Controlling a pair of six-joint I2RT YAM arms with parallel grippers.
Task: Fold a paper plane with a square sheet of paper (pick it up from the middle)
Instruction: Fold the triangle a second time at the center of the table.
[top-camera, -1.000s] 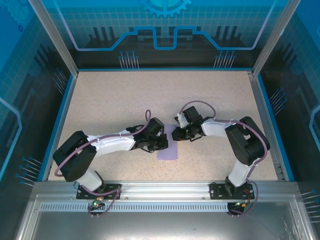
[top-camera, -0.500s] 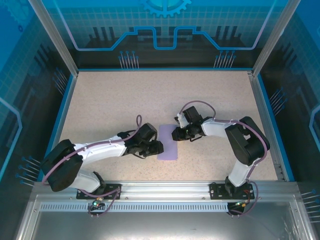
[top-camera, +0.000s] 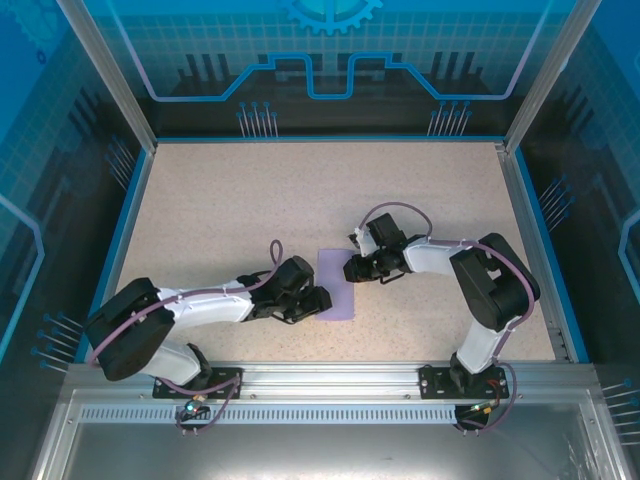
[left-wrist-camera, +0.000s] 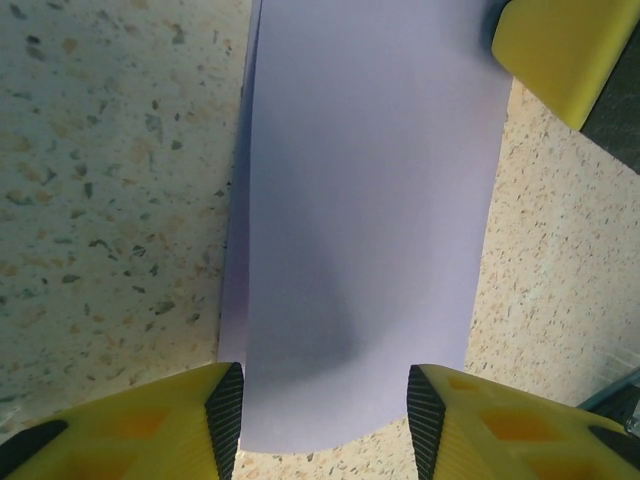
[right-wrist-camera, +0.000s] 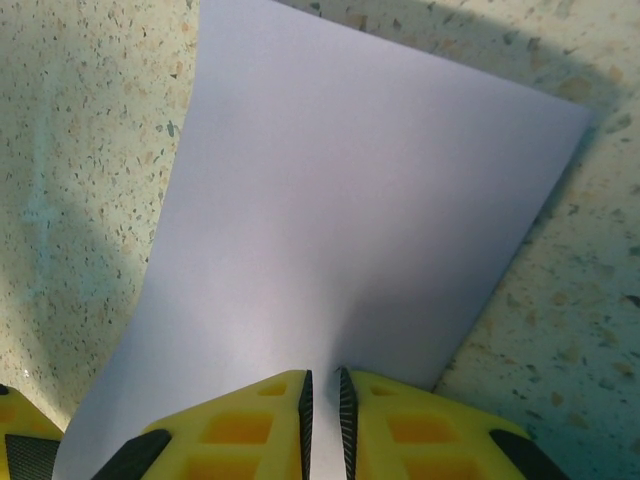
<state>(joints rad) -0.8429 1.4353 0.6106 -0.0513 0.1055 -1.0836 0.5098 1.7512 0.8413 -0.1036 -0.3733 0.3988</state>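
Left wrist: your left gripper (left-wrist-camera: 325, 400) stands half open, empty, straddling the square sheet of paper (left-wrist-camera: 370, 200); right gripper (right-wrist-camera: 323, 385) nearly closed, tips on it.

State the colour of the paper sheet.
Plain lavender-purple paper, clearest from the left wrist view.

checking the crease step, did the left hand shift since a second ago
Yes. The left hand slid toward the near rail, lower along the left edge of the paper.
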